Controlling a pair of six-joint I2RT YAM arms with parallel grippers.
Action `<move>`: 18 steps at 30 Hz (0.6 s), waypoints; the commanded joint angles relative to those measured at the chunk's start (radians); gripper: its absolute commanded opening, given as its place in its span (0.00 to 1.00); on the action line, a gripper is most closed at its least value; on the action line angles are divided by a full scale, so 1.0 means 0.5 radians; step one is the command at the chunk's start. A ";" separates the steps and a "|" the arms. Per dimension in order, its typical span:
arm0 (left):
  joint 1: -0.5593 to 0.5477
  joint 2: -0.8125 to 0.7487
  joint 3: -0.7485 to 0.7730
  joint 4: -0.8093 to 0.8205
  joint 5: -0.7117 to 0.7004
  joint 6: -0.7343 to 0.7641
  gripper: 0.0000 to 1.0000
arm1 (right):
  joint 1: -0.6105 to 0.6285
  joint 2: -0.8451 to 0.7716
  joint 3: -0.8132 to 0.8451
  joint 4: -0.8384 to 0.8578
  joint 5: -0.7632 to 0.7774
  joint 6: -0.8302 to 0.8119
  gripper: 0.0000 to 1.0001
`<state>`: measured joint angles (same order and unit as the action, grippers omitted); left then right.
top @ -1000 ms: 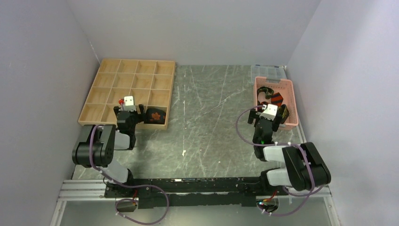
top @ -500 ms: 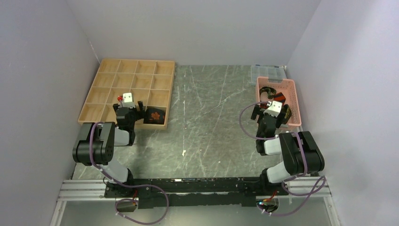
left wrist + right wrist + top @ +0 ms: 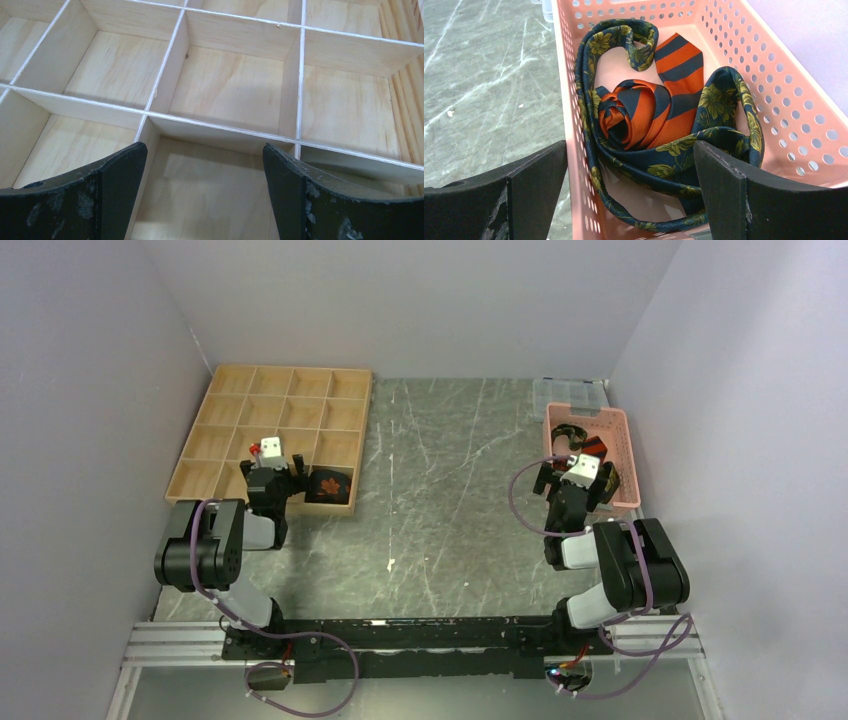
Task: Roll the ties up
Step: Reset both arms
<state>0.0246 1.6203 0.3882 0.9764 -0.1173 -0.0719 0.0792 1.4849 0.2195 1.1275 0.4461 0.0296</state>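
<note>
Right wrist view: we hold our right claw spread, tilted down over coiled ties; left claw spread above the tray.

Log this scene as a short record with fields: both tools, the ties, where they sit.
left tool: open, empty, above the wooden tray
right tool: open, empty, above the pink basket
in basket: orange striped tie, partly coiled, floral tie looped around it
in tray: dark leaf-print tie, nearest row, rightmost compartment
</note>
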 commanded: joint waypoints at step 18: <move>0.058 0.025 0.033 -0.084 -0.114 -0.012 0.94 | -0.015 0.005 0.027 0.080 -0.003 0.063 1.00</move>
<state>0.0246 1.6203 0.3912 0.9714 -0.1173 -0.0723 0.0788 1.4849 0.2195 1.1275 0.4454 0.0296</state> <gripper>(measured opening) 0.937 0.994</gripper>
